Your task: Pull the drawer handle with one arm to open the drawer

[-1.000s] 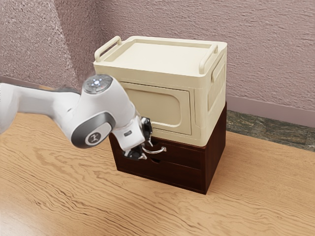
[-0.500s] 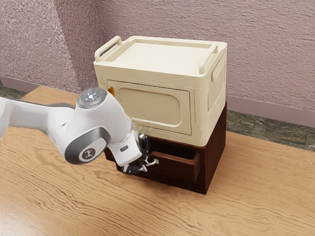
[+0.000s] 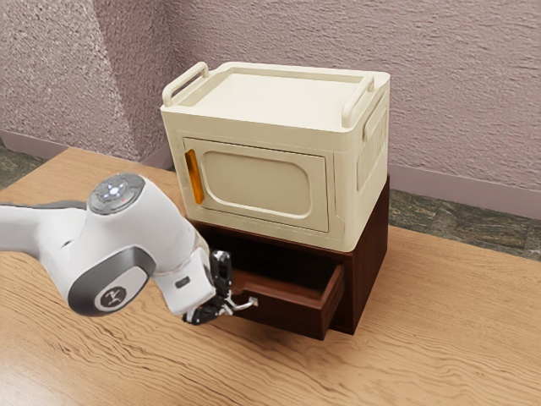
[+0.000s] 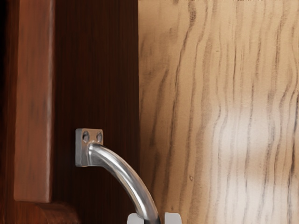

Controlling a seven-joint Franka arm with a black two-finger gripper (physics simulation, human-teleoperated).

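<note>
1. Pink textured wall (image 3: 423, 85) at 12 o'clock, wood-grain table (image 3: 127, 372) under everything. Clock is centred on the drawer (image 3: 287, 315), exterior view, 12 up.
2. Vs. half a second ago: drawer is further out of the chest (image 3: 368, 262), more of its inside showing. Gripper (image 3: 229, 304) and arm (image 3: 127, 245) moved toward 8. Orange tab (image 3: 195, 178) on the box door now fully uncovered, about 10–11.
3. Cream box (image 3: 258, 184) sits on the chest, at 12. Arm comes in from 9 and hides the drawer front's 9 o'clock end.
4. Handle (image 4: 124, 172): curved silver bar on the drawer front, toward 9. Its visible end has a square mount with two screws. Drawer is dark reddish-brown wood, partly open.
5. Gripper closed down to the bar's thickness, handle pinched between the fingertips.
</note>
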